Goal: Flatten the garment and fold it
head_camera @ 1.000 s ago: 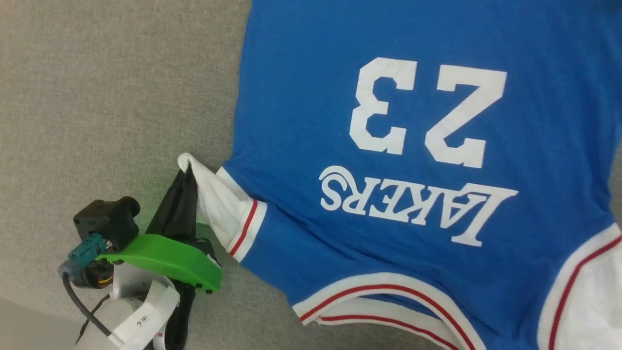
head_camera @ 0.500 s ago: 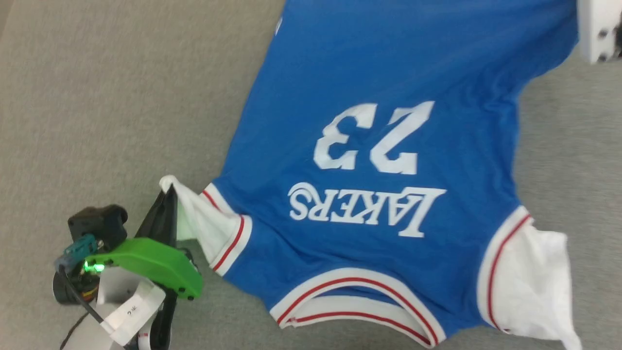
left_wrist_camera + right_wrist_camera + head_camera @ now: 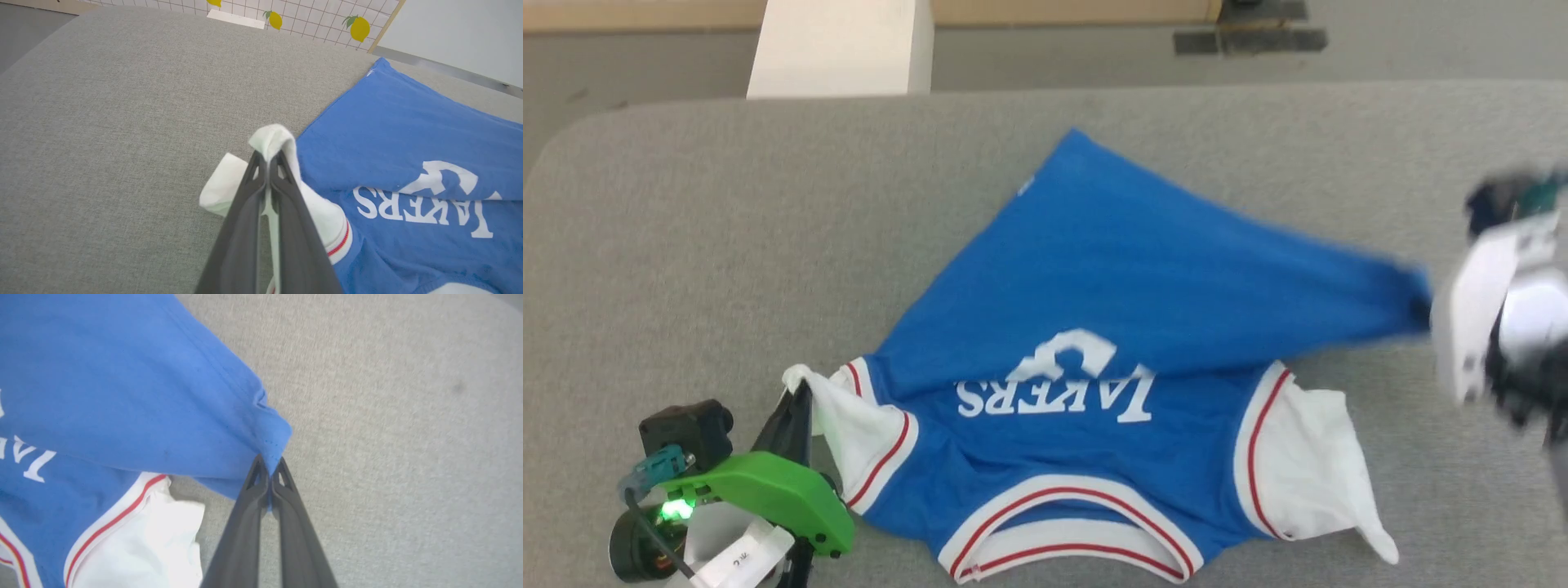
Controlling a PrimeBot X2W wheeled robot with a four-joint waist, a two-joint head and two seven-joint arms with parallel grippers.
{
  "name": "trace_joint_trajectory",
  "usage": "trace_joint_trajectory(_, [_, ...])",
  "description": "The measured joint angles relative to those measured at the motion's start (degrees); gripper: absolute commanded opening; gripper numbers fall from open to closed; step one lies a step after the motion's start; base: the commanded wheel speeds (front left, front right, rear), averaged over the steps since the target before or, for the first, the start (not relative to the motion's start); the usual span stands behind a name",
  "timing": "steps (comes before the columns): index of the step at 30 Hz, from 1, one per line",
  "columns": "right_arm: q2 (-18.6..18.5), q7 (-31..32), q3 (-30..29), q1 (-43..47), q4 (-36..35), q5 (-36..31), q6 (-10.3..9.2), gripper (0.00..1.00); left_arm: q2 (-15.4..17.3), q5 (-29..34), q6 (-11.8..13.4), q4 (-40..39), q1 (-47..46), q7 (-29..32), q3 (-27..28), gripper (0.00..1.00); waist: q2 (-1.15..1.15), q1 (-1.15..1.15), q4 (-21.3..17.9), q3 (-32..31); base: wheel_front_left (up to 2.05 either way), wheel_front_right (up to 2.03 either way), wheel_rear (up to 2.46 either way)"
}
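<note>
The garment is a bright blue jersey with white red-striped sleeves, lying on the grey padded table with its collar toward me. My left gripper is shut on the tip of the white left sleeve at the lower left. My right gripper is shut on a blue hem corner, lifted and drawn over toward the right. That pulled flap covers most of the numeral and part of the white lettering. The other white sleeve lies loose on the table at the lower right.
A white post and a dark floor fitting stand beyond the table's far edge. In the left wrist view a tiled wall with lemon prints lies behind the table. Bare grey surface surrounds the jersey on all sides.
The head camera has pulled back, showing the table's far edge. My right gripper has carried the blue hem corner down toward the collar and rightward, folding the body over most of the numeral. The left gripper keeps its sleeve grip.
</note>
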Motion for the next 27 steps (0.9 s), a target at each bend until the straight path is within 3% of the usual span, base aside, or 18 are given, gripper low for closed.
trace_joint_trajectory(9, [7.62,-0.43,-2.23,19.42,-1.21,0.85,0.00,0.00,0.08,-0.80,0.03,0.33,0.83,0.43,-0.36,0.00,0.00,0.00,-1.45,-4.14,0.00,0.00,0.00])
trace_joint_trajectory(16, [10.15,-1.70,-3.36,22.51,-0.67,0.76,-0.01,0.00,0.00,-1.34,-0.07,1.44,0.83,0.43,-0.52,0.00,0.00,0.00,-1.04,-3.99,0.00,0.00,0.00])
trace_joint_trajectory(17, [10.35,-2.60,-3.67,22.56,-0.75,0.76,-0.01,0.27,-0.02,-1.42,-0.08,1.58,0.84,0.42,-0.49,0.00,0.00,0.00,-1.09,-4.06,0.00,0.00,0.00])
trace_joint_trajectory(18, [10.51,-3.38,-4.02,22.60,-0.79,0.76,-0.01,0.79,-0.02,-1.52,-0.08,1.72,0.85,0.42,-0.48,0.00,0.00,0.00,-1.14,-4.14,0.00,0.00,0.00])
trace_joint_trajectory(19, [10.77,-4.52,-4.59,22.63,-0.91,0.76,0.00,1.00,-0.05,-1.56,-0.10,1.87,0.85,0.42,-0.53,0.00,0.00,0.00,-1.20,-4.29,0.00,0.00,0.00])
trace_joint_trajectory(27, [12.18,-18.79,-10.51,20.40,-7.97,1.48,0.00,1.00,-0.11,-1.56,-0.12,2.21,1.29,0.42,-0.59,0.00,0.00,0.00,-1.60,-5.60,0.00,0.00,0.00])
